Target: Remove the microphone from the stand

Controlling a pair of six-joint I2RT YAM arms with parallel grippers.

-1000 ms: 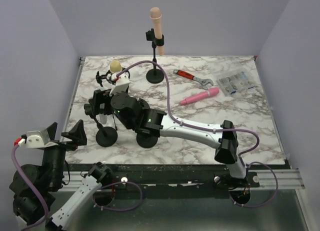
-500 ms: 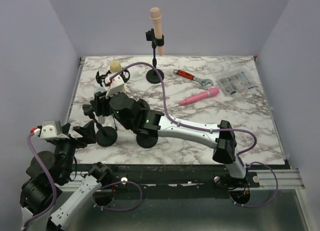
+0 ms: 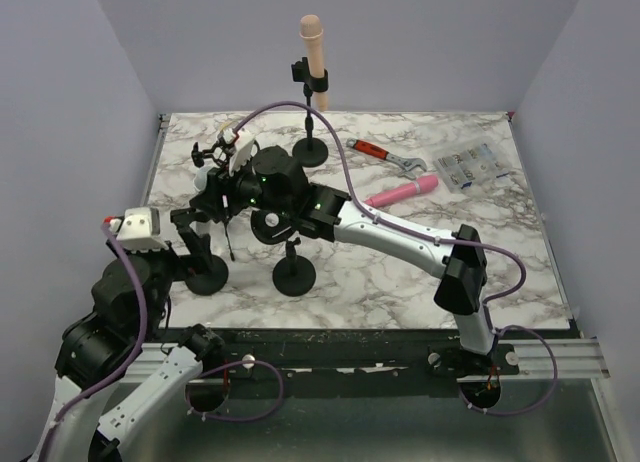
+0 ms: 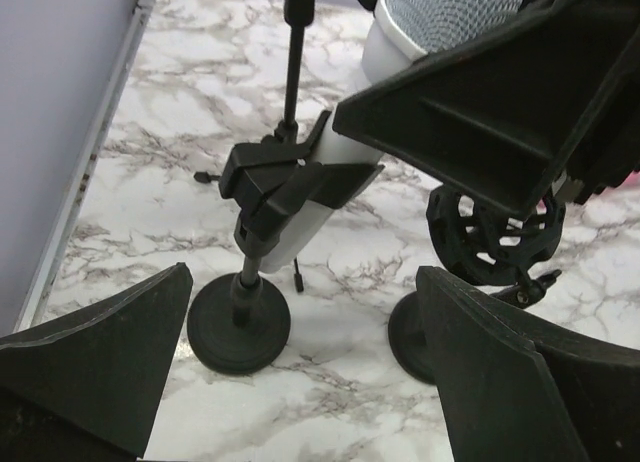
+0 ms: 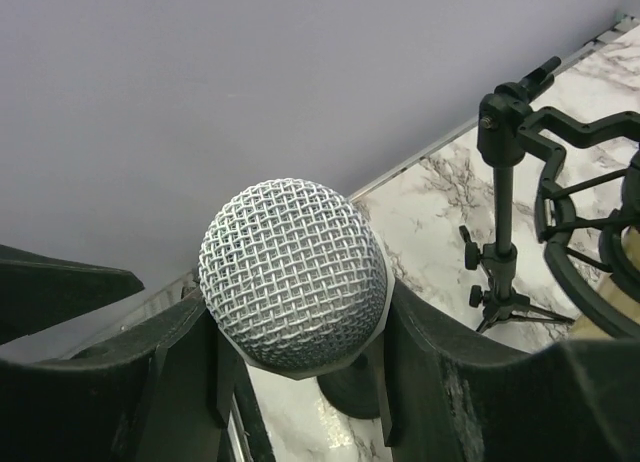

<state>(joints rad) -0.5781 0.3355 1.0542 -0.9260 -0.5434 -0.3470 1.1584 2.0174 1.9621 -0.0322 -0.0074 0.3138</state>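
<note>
Microphone (image 5: 292, 272) sat clamped between the fingers of the right gripper (image 5: 300, 357), its body not yet out of the clip (image 4: 268, 182). Left gripper (image 4: 300, 292) hung wide open, stand base (image 4: 238, 327) just ahead between its fingers. Lifting free remained.

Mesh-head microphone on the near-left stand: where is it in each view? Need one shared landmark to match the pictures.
Top external: microphone left of centre, mostly hidden under the right gripper; only a pale bit shows.
Left wrist: microphone upper middle, slanting up to the top right edge.
Right wrist: microphone at centre, mesh head facing the camera.
Shared landmark: the tripod stand.
</note>
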